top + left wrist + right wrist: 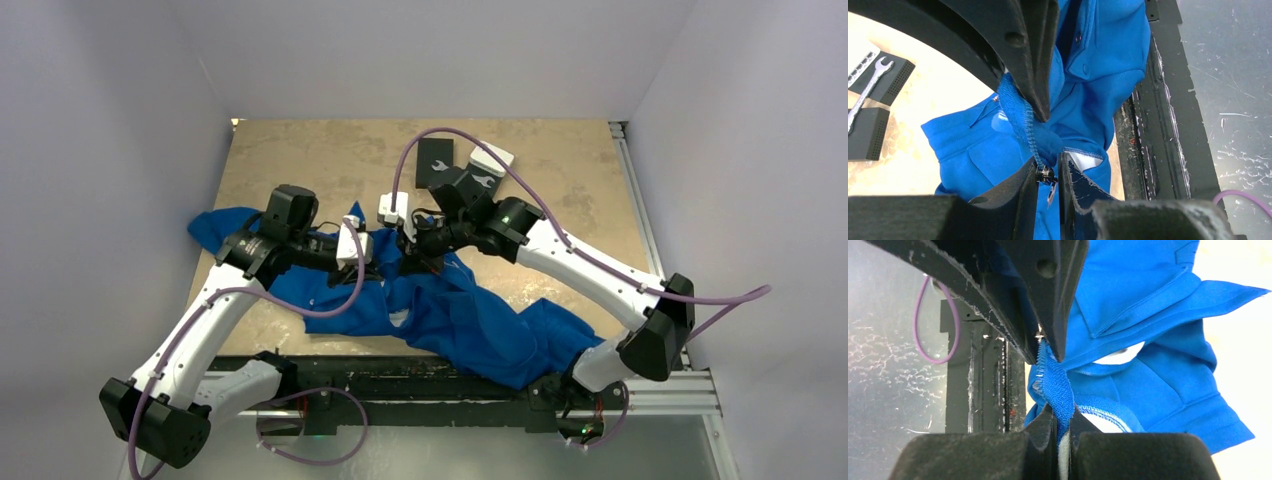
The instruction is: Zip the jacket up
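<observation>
left arm (195,335) and right arm (590,265) reach inward, only the right jaws clamped.

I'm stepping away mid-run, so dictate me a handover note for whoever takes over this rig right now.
Left gripper: slightly open around the zipper slider.
Right gripper: shut on the zipper tape, which runs between them.
Jacket: crumpled on the table, one end over its near edge.
Done: only the right grip set.
To do: draw the slider along; how far it is zipped cannot be told.

We see a royal-blue soft fabric jacket (450,310) with white inner lining (1085,160) and a thin silvery zipper (1045,175), a mottled tan flat tabletop (300,150), and thin purple cables (1243,192).
</observation>
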`<action>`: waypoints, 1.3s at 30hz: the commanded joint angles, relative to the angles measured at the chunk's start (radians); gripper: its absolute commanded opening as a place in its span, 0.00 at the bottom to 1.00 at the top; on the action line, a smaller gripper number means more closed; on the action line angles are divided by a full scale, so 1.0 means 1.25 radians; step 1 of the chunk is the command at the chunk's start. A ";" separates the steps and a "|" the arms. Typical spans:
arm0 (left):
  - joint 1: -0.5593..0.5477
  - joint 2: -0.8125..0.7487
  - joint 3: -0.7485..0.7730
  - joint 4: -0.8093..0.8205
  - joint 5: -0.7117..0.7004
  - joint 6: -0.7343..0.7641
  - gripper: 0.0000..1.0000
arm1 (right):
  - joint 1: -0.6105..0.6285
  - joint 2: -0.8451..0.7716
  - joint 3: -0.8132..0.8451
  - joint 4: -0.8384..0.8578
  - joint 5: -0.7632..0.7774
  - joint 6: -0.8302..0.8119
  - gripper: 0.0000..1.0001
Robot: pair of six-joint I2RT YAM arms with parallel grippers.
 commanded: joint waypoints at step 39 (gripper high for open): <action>-0.006 -0.109 -0.066 0.430 0.055 -0.516 0.00 | 0.052 -0.187 -0.218 0.438 0.037 0.195 0.49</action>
